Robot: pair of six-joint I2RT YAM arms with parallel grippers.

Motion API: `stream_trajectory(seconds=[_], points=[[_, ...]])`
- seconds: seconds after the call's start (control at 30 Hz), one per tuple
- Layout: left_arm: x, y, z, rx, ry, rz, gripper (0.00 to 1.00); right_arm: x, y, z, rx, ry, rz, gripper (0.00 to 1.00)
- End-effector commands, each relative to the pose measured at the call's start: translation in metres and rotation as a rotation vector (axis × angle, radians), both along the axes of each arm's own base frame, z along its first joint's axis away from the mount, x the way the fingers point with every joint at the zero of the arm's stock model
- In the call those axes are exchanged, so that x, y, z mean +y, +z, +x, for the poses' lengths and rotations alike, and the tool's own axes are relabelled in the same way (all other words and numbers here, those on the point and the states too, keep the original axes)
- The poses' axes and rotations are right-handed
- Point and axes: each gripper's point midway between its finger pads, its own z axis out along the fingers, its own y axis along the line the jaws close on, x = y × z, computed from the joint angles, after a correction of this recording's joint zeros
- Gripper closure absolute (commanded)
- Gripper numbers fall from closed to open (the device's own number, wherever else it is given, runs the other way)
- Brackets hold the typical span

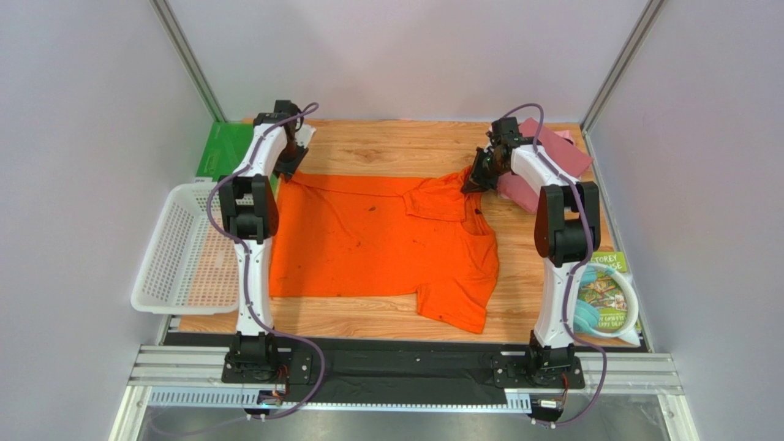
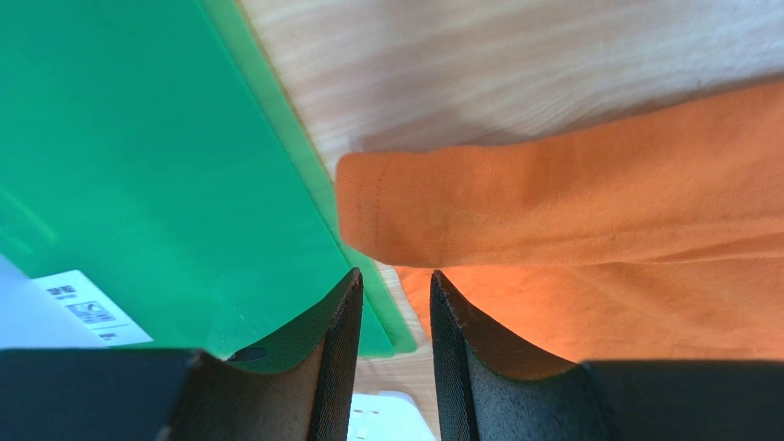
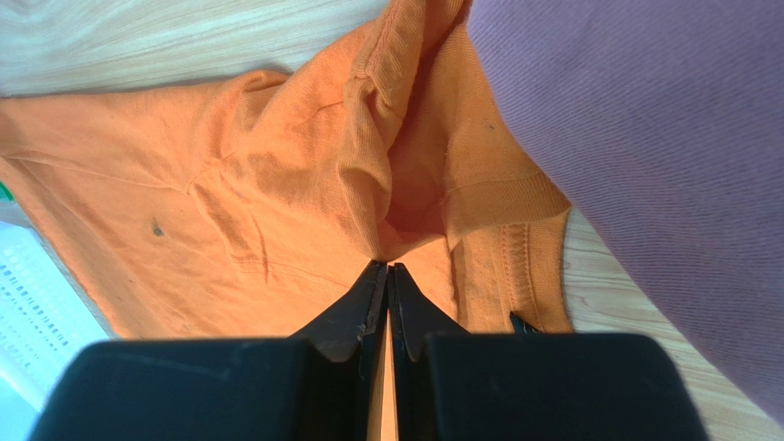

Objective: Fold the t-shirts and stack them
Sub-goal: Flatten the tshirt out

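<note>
Right up against the lens, our right hand (image 3: pixel 387 268) has its fingers pressed together on a raised fold of the orange shirt (image 1: pixel 368 243) near the collar. That shirt lies spread across the middle of the worktop (image 1: pixel 396 138), bunched up at its far right corner where we pinch it. A folded pink shirt (image 3: pixel 644 138) sits just beside the pinched fold, at the worktop's far right. Our left hand (image 2: pixel 396 274) hovers with its jaws parted and nothing between them. Its tips are just short of the bottom hem at the far left, beside the green sheet (image 2: pixel 138 138). A white basket (image 1: pixel 175 248) sits at the worktop's left edge.
</note>
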Motion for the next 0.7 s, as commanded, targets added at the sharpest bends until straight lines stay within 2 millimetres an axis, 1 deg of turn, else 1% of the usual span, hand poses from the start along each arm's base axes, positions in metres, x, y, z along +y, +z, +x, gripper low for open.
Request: stream_trajectory(seconds=[0.0,0.2,0.47,0.67], points=[[-0.004,0.013,-0.004,-0.012,-0.002,-0.022,0.6,0.005,0.007,0.008,-0.038,0.005,0.013,0.91],[-0.003,0.011,0.002,-0.023,0.001,-0.018,0.6,0.004,0.008,0.008,-0.04,0.005,0.012,0.92],[0.002,0.019,0.011,-0.06,-0.004,0.009,0.6,0.004,0.004,0.009,-0.036,0.006,0.011,0.92],[0.004,0.017,0.018,-0.074,-0.006,0.021,0.62,0.004,0.005,0.013,-0.042,0.004,0.011,0.92]])
